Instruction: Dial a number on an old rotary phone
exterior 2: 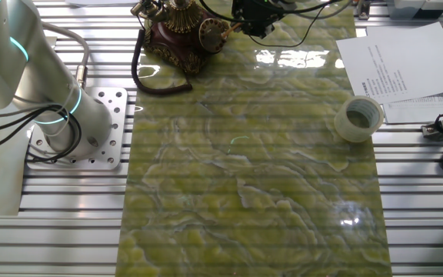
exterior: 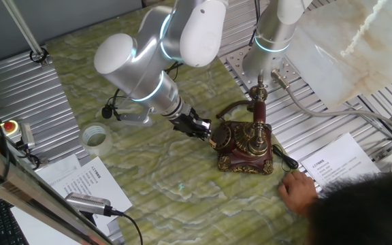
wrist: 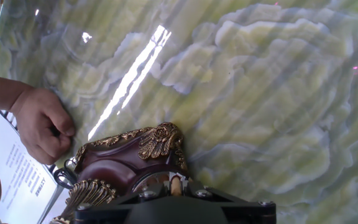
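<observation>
Hand view: my jaws [wrist: 175, 186] right at phone's dial, only a pale tip showing; can't tell if spread or pressed together.
Phone: old rotary phone [exterior: 245, 144] sits on green marbled counter [exterior: 182, 190] near its edge, by arm base; handset on brass cradle.
Cord: black, trails off phone [exterior 2: 156, 77].
Person's hand [wrist: 42, 124]: fist beside phone.
Tape roll [exterior 2: 358, 118]: well apart, by papers [exterior 2: 406, 65].

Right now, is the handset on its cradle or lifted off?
On the cradle. The handset lies across the brass cradle atop the old rotary phone, with the gripper at the dial.
</observation>
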